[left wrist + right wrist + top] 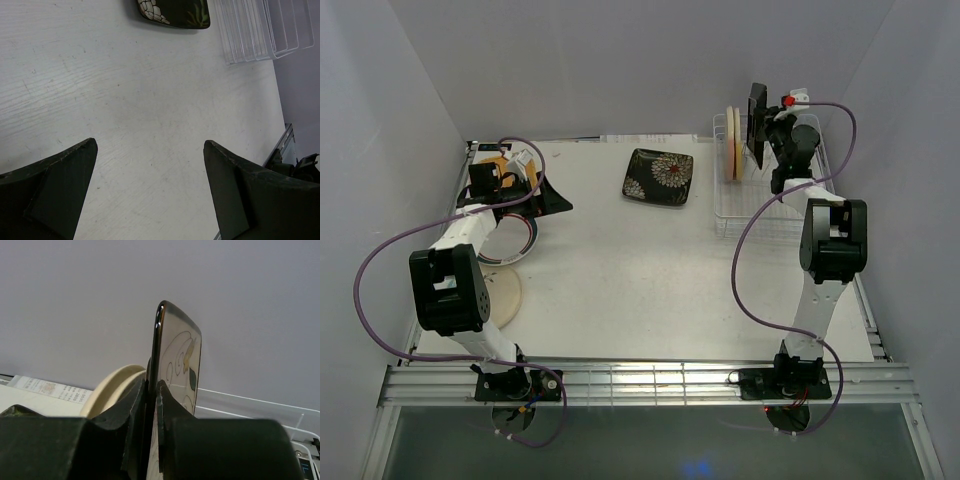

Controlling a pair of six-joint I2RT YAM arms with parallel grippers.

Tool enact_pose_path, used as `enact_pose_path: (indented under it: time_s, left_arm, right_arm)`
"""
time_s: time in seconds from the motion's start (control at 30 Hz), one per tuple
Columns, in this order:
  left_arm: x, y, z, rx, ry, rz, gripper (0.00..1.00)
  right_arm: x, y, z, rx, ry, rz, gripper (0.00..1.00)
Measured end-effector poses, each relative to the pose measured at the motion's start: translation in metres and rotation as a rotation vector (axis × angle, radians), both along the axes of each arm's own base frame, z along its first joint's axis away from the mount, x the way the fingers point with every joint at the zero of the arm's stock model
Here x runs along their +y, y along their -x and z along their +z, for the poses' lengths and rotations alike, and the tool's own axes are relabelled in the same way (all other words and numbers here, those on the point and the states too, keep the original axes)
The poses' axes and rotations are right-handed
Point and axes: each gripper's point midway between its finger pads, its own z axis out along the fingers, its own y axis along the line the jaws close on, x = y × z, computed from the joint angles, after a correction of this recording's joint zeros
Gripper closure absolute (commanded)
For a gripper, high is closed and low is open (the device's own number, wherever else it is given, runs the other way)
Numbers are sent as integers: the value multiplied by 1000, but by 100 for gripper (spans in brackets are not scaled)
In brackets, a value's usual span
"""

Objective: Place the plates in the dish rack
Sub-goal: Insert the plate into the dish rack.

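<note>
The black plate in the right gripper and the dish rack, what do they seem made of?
The black plate looks like glazed ceramic: glossy, with a bright highlight along its rim. The dish rack seems to be thin white-coated wire, maybe plastic, judging by its slim, pale bars.

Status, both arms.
Left tool open, empty. Right tool shut on black square plate, upright at dish rack beside round plates. Second black floral plate flat on table. Nothing blocking.
</note>
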Motion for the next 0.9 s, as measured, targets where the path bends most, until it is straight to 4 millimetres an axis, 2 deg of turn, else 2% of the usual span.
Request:
enact_pose_path:
  time_s: [0.17, 0.27, 0.9]
  left_arm:
    - [-1, 0, 0, -1, -1, -4, 2]
    - [-2, 0, 0, -2, -1, -5, 2]
    - [-4, 4, 10, -38, -7, -13, 2]
  right_arm:
    - [-9, -5, -16, 16, -42, -3, 92]
    - [-9, -1, -24, 19, -51, -2, 92]
    - [-11, 32, -36, -22, -65, -21, 92]
